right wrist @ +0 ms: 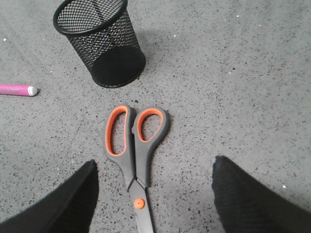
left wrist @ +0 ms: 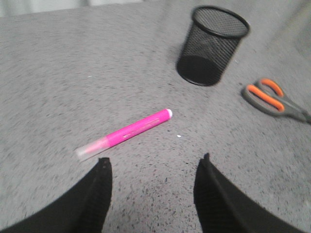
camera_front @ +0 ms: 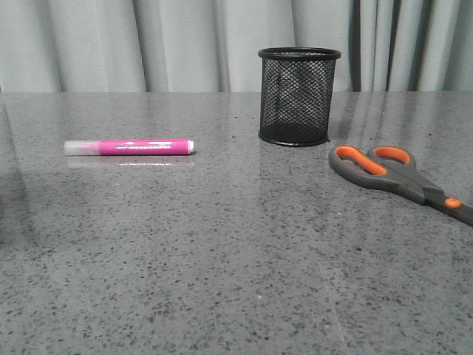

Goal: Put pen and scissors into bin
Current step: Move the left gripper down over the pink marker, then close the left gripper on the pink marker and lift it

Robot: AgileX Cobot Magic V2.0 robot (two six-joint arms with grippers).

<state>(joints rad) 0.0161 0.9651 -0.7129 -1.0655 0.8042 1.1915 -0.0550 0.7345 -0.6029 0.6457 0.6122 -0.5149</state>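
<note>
One pen (camera_front: 129, 147), one scissors (camera_front: 399, 174), one bin (camera_front: 298, 96); left gripper (left wrist: 153, 167) and right gripper (right wrist: 155, 177) gape, holding nothing.

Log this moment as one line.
pen: on table | scissors: on table | bin: upright | left hand: open | right hand: open

Grey speckled table (camera_front: 222, 259) carrying the pen (camera_front: 129, 146) flat ahead of the left gripper (left wrist: 153, 167), the upright bin (camera_front: 298, 96), and the scissors (camera_front: 399, 174) flat below the right gripper's (right wrist: 155, 174) fingers.
</note>
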